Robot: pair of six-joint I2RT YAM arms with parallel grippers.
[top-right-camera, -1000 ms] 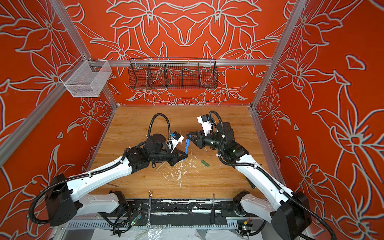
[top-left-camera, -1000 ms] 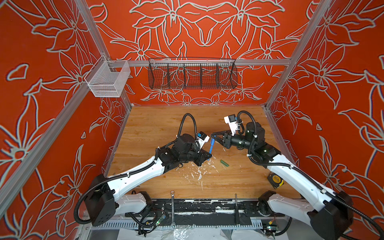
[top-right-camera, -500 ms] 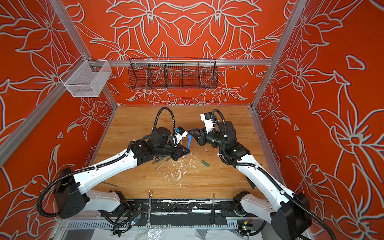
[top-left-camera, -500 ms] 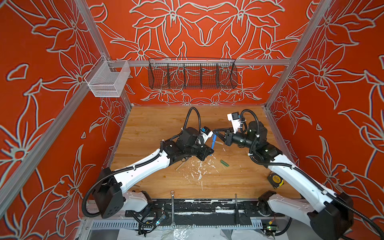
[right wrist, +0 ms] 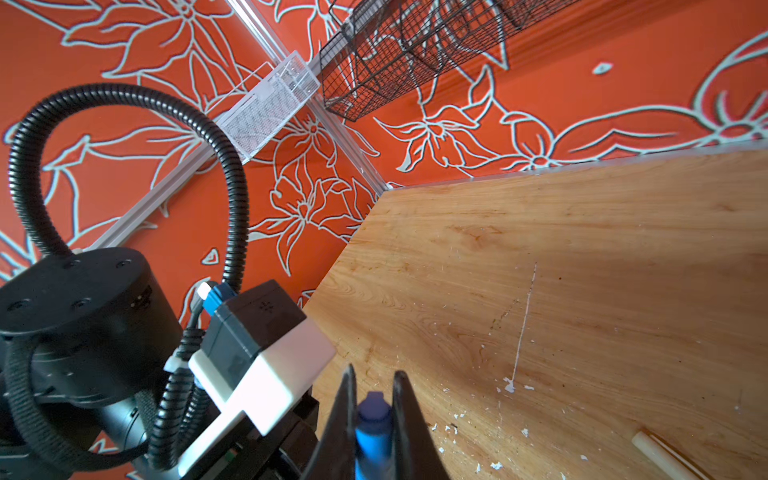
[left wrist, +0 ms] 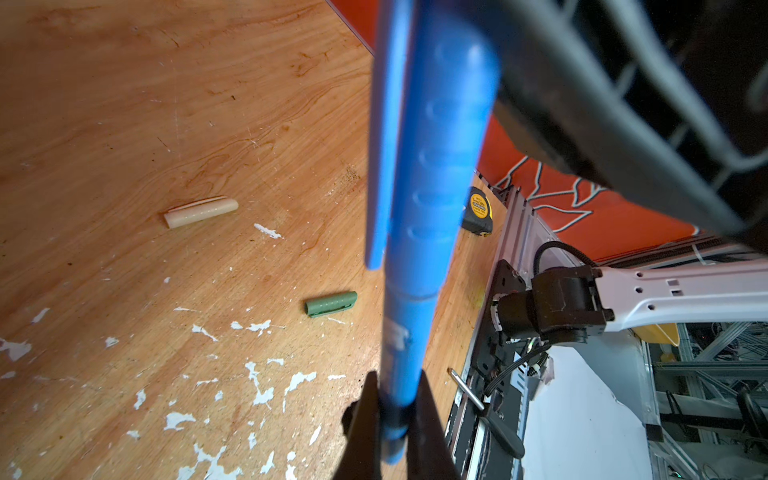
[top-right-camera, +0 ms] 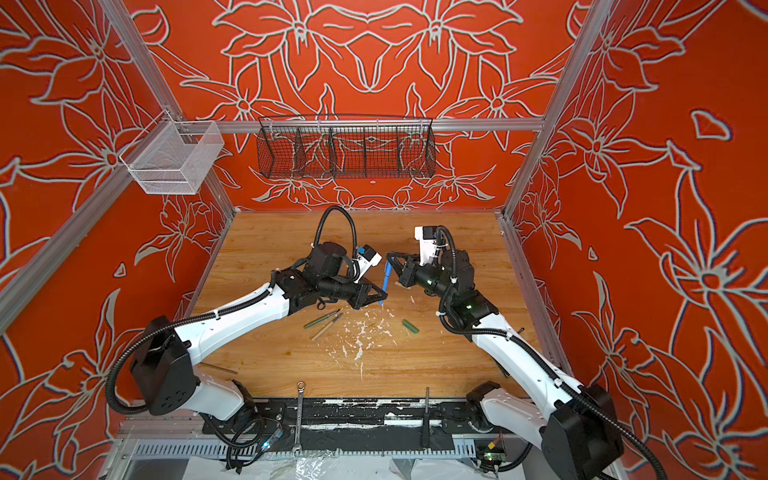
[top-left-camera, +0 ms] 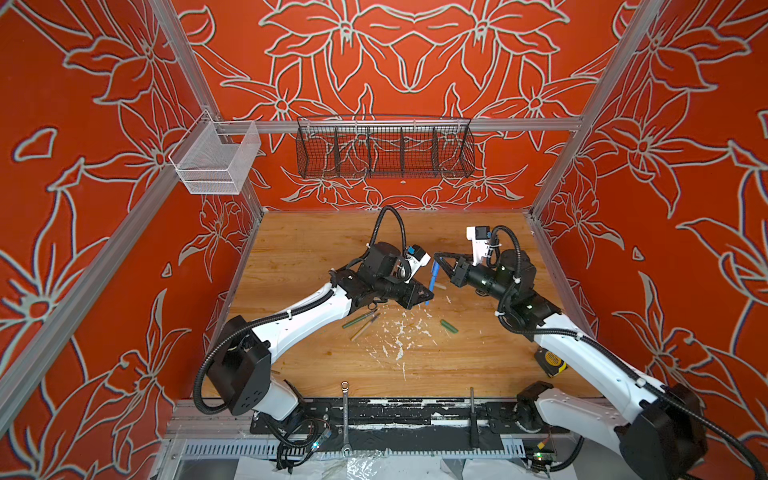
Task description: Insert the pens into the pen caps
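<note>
Jaws: left gripper [top-left-camera: 428,294] clamped on the blue pen's [left wrist: 409,345] lower end, right gripper [top-left-camera: 438,260] clamped on its blue cap [left wrist: 440,145], near table [top-left-camera: 311,249] centre. Scuffed wood top: green pen [top-left-camera: 355,321] and tan pen [top-left-camera: 363,328] at 8 o'clock, flecks [top-left-camera: 400,332] at 6, green cap [top-left-camera: 449,326] and tape measure [top-left-camera: 550,361] at 4. Orange floral walls [top-left-camera: 83,124]; white basket [top-left-camera: 216,162] at 10, black basket [top-left-camera: 384,149] at 12.

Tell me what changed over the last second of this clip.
The left arm swung rightward, uncovering the thin green pen and thin tan pen on the wooden table. The left pincer and right pincer drifted slightly toward the back wall with the blue plastic pen between them. The left stayed shut on the pen, the right closed on its short blue cap; the stubby green cap never moved.
</note>
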